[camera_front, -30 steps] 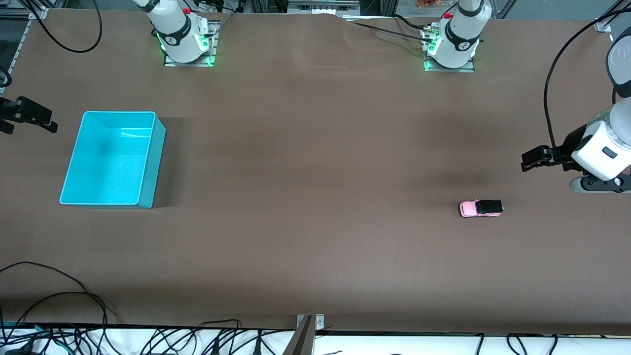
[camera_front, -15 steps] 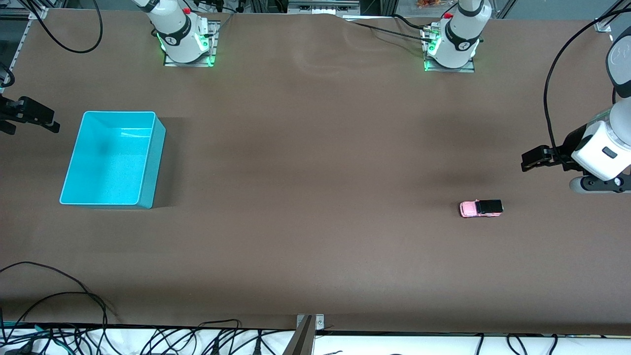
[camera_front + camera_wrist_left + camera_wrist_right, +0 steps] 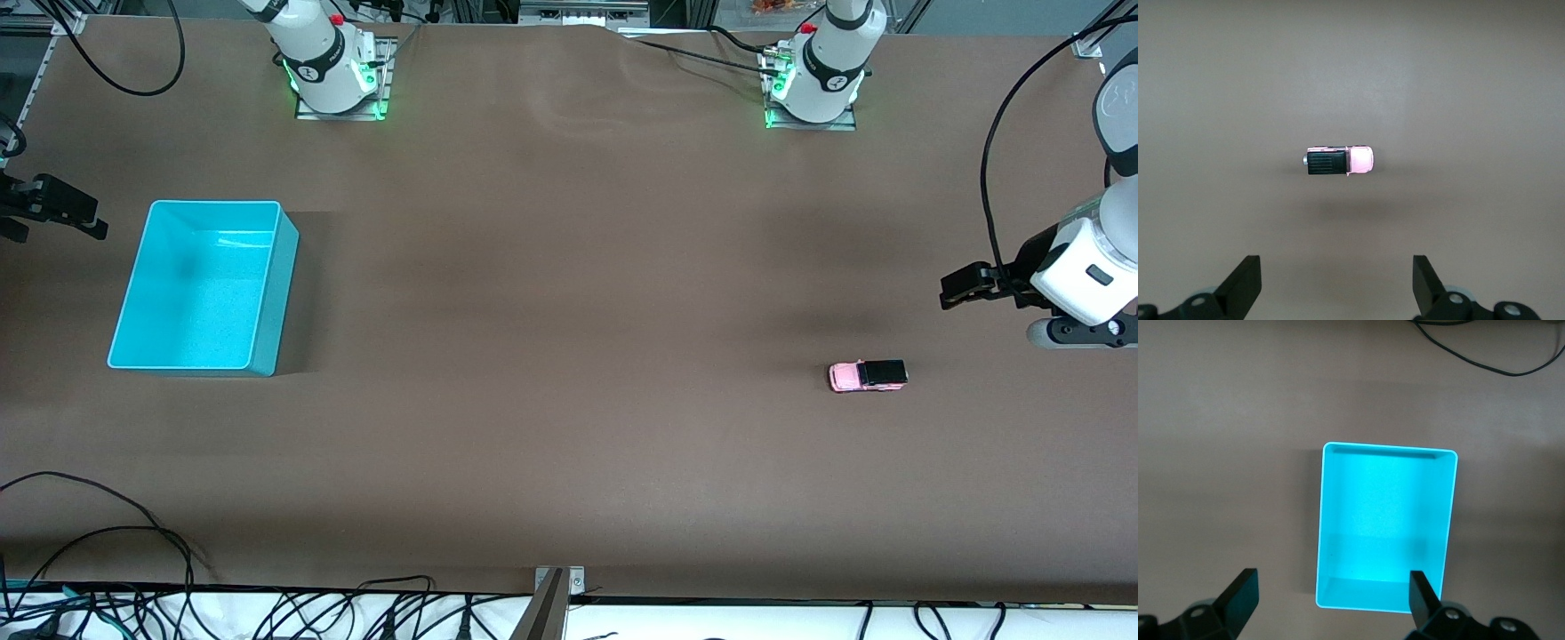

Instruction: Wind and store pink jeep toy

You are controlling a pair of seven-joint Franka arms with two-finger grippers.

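A brown-covered table (image 3: pixel 569 293) carries two things, well apart. The turquoise bin (image 3: pixel 276 293) stands toward the right arm's end. The pink jeep toy (image 3: pixel 868 376) sits on its wheels toward the left arm's end, nearer the front camera than the bin.

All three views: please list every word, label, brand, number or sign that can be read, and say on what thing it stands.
No text can be read in any view.
Pink jeep toy: no lettering shows.
Turquoise bin: plain, no label.
Robot bases: each bears a small round dark mark, too small to read.
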